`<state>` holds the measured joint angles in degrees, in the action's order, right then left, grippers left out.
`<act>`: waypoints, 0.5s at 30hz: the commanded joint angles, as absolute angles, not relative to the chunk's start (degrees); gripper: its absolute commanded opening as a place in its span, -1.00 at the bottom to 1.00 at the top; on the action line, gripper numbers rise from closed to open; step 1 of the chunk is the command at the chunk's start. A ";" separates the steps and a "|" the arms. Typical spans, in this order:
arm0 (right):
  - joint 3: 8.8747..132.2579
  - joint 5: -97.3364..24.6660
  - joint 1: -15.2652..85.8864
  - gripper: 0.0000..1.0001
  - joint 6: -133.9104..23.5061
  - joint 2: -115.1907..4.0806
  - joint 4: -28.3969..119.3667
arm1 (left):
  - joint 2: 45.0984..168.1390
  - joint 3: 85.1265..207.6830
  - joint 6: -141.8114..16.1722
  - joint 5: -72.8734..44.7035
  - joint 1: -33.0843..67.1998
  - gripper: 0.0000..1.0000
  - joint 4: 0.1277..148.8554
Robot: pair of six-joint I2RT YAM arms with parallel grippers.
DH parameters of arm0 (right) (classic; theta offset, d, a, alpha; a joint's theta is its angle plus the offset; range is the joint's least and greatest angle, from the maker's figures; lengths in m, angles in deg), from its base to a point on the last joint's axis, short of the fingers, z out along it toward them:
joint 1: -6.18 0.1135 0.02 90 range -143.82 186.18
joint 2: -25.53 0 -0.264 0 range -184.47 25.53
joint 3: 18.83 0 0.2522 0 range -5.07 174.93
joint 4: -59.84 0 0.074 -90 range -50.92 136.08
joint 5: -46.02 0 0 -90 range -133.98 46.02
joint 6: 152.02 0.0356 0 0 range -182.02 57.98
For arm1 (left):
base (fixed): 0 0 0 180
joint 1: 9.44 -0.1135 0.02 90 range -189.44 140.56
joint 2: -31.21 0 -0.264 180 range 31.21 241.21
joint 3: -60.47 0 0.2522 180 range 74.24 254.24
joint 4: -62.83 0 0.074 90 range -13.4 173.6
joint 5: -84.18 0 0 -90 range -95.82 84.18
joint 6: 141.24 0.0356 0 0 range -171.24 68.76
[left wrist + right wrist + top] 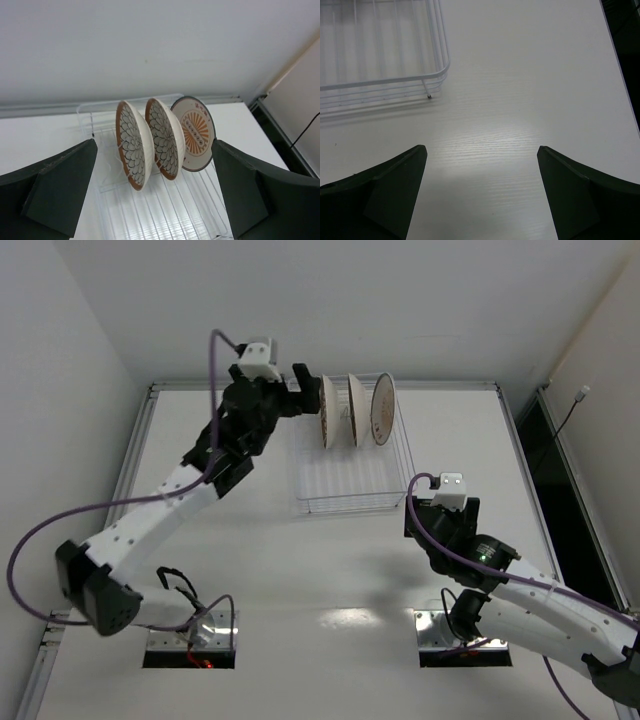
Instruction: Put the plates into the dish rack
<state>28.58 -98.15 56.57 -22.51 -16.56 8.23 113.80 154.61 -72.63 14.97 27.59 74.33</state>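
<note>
Three plates stand upright on edge in the far part of the white wire dish rack point(352, 480): a petal-pattern plate point(327, 412), a second petal-pattern plate point(355, 410) and a radial-pattern plate point(382, 408). In the left wrist view they show as the left plate point(134, 145), the middle plate point(165, 137) and the right plate point(195, 132), standing in the rack point(165, 215). My left gripper point(308, 392) point(154, 142) is open and empty, just left of the plates and apart from them. My right gripper point(428, 512) point(481, 148) is open and empty over bare table, near the rack's front right corner point(437, 75).
The white table point(330, 570) has a raised rim along its back and sides. A dark gap and a cable point(565, 425) run along the right edge. Two arm base plates point(190, 645) sit at the near edge.
</note>
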 commanded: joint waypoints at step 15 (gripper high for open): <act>40.61 -91.96 56.37 0.80 -20.80 -9.28 -0.12 | 86.66 115.20 -57.66 44.97 29.05 0.98 63.79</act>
<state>34.77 -93.14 56.57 -21.79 -9.72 2.97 87.40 113.94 -60.69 37.27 28.32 73.33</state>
